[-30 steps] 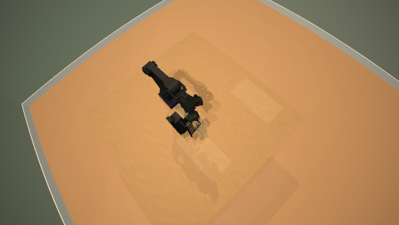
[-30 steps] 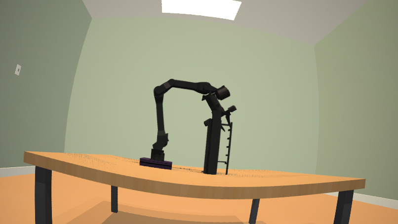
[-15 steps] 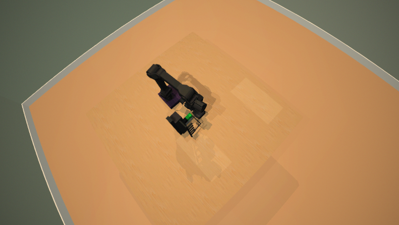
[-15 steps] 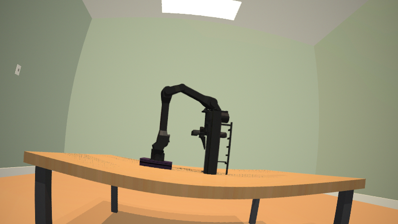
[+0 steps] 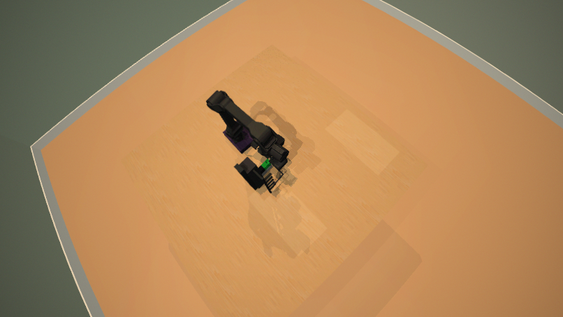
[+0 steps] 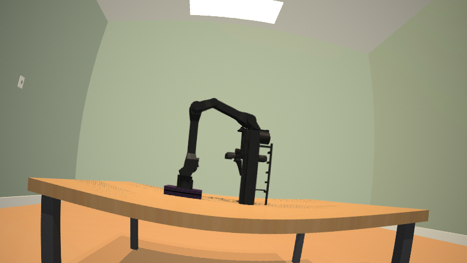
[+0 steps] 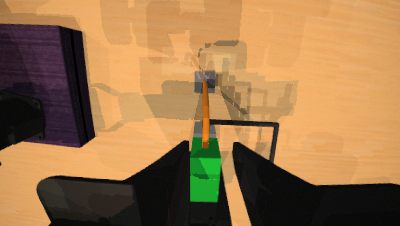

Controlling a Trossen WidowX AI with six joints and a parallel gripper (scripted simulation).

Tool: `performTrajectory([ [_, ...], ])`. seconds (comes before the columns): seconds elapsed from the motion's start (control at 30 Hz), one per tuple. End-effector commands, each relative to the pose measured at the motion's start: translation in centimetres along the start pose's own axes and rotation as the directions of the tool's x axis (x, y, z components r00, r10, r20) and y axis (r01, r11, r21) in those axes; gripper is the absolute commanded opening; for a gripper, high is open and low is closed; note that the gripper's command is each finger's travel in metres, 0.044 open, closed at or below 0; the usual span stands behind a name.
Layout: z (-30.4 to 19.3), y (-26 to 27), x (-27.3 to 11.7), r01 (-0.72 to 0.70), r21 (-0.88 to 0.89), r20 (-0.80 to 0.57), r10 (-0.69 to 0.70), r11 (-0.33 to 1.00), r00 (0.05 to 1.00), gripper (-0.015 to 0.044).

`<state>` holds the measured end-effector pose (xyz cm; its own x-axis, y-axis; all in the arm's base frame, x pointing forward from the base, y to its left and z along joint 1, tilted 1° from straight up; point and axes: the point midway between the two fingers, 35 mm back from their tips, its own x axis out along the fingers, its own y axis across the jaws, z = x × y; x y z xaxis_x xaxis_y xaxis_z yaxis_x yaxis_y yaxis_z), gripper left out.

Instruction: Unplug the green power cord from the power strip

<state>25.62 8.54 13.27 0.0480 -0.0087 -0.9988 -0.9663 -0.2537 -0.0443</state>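
– At lower centre of the wrist view, what is between the black fingers?
– One green plug. The gripper is spread part-way and straddles it without pinching. The finger on the frame's left looks to be against the plug's side, and a strip of worktop shows between the plug and the other finger.

– And the cord?
– One orange cord runs from the plug's top edge up the frame to a small grey block.

– Where is the plug in the other views?
– From the top it is a green spot near the frame's middle, between the wrist and the black power strip. In the exterior view the strip appears to be the tall upright slab right of centre. The gripper hangs over its top, and the plug is hidden there.

– Any writing or brands?
– Nothing is large enough to read.

– Counts?
– One arm and one purple base plate on the worktop. One thin rack stands just right of the strip, with perhaps five or six rungs; they blur at this size. One white wall plate sits upper left, and one ceiling light is at the top.
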Motion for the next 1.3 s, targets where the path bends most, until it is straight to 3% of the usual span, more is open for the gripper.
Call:
performTrajectory([
  [0.0, -0.6, 0.1, 0.0, -0.005, -0.004, 0.004, 0.005, 1.000, 1.000, 0.0160],
  [0.87, -2.3, 0.3, 1.2, -0.005, -0.004, 0.002, 0.005, 1.000, 1.000, 0.0160],
  [1.0, -2.4, 0.2, 1.0, -0.001, 0.001, -0.002, 0.001, 1.000, 1.000, 0.0055],
  [1.27, -2.4, 0.2, 1.0, -0.001, 0.001, -0.002, 0.001, 1.000, 1.000, 0.0002],
])
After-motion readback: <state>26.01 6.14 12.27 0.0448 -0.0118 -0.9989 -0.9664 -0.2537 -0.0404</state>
